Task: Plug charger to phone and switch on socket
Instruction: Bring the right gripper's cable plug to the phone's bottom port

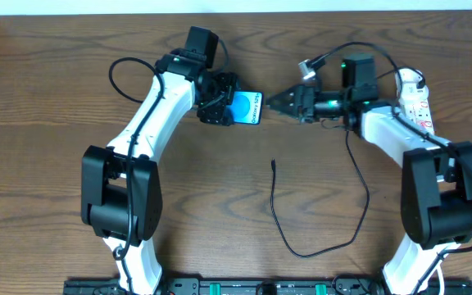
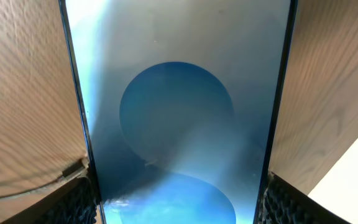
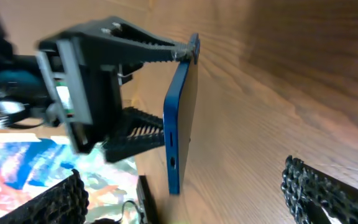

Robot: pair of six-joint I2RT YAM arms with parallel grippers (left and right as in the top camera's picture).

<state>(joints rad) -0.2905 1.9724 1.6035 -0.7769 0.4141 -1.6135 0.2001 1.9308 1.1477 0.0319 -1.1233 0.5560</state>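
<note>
The left gripper (image 1: 222,103) pinches the phone (image 1: 249,106) across its two long edges, over the far middle of the table (image 1: 47,98). The phone projects from the jaws with its long axis running left to right, screen uppermost, lettered end pointing at the right gripper (image 1: 277,102); that gripper is spread wide and empty, just beside that end, apart from it. The charger (image 1: 306,255) lies on the table, well apart from the phone; the socket (image 1: 414,97) lies at the far right.
</note>
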